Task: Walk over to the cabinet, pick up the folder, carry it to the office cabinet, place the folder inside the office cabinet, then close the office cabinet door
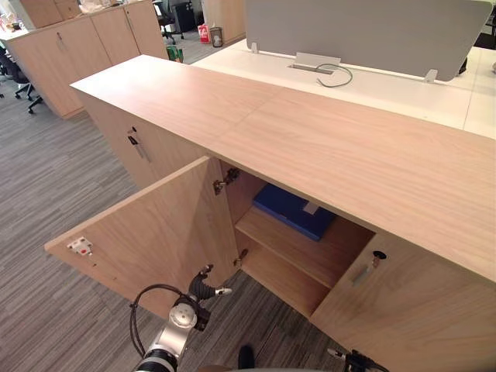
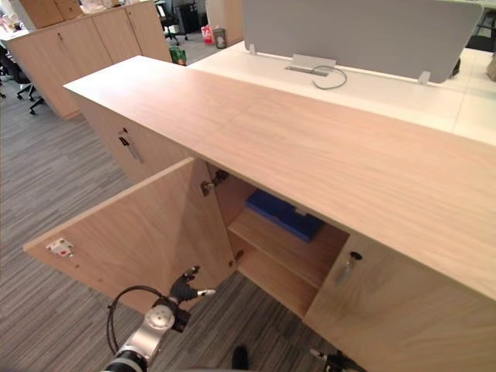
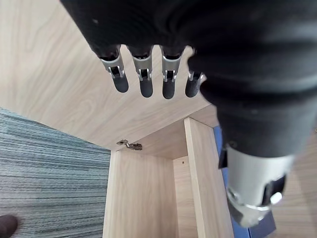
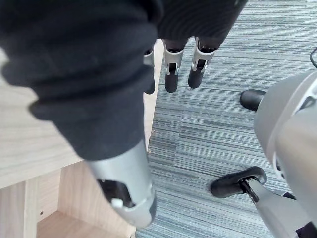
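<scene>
Folder (image 1: 291,209), blue, likely light and stiff, lies on the shelf (image 1: 287,248) mid-frame. Left robot hand (image 1: 203,288), bottom centre, and right robot hand (image 4: 171,79) hang slack-fingered, empty; push the rigid door (image 1: 155,232) near its free edge.

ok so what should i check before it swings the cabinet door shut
1. Flat blue folder lies on the light wooden shelf inside: ok.
2. Folder sits back from the shelf's front edge, out of the door's path: ok.
3. Left hand empty, fingers straight: ok.
4. Left hand touching the open light wooden door: cannot tell; it is near the lower edge.
5. Right hand empty, low over the grey carpet, outside the opening: ok.
6. Door shut: not ok, wide open.
</scene>
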